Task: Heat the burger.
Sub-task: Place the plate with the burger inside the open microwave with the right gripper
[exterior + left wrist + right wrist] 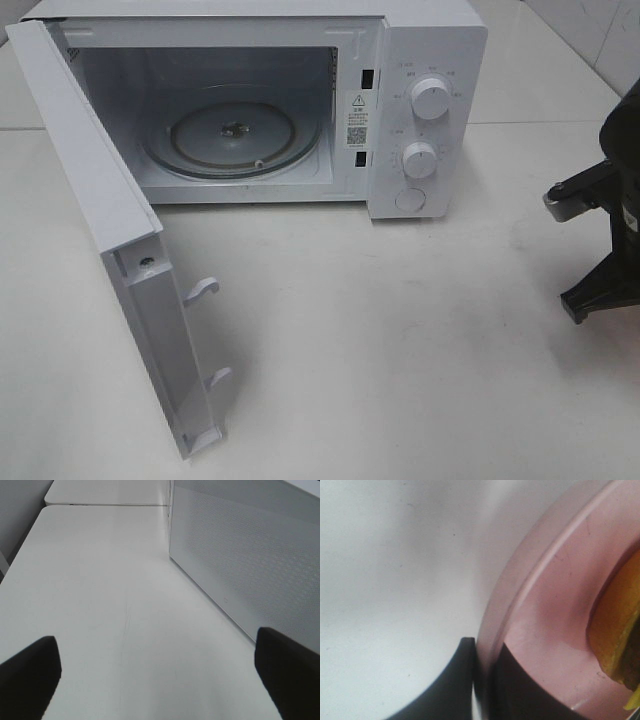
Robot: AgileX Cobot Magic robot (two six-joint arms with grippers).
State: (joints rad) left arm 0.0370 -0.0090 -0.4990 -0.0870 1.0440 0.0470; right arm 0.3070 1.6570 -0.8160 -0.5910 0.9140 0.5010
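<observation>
Your right tool (pixel 482 650) is clamped shut on the rim of the pink plate (pixel 555 610), 1 finger on each side of the lip. The burger (pixel 620 630) sits on that plate. Only a sliver of bun shows, at the edge of the right wrist view, and the high view doesn't catch the burger at all, just the right arm (pixel 610 210) and a bit of the plate at the far right. The left tool (pixel 157 665) is spread wide and empty, over the surface (pixel 400 340) beside the door (pixel 90 170). The microwave (pixel 420 60) stands open, door swung out left, glass turntable (pixel 235 135) bare. Risks: it's an edge-only pinch, so the plate can sag or pivot in the lift and a tall burger slides off or topples. Come in too low or off-centre and the plate clips the cavity frame. If the left arm bumps the door, it swings into your path.
</observation>
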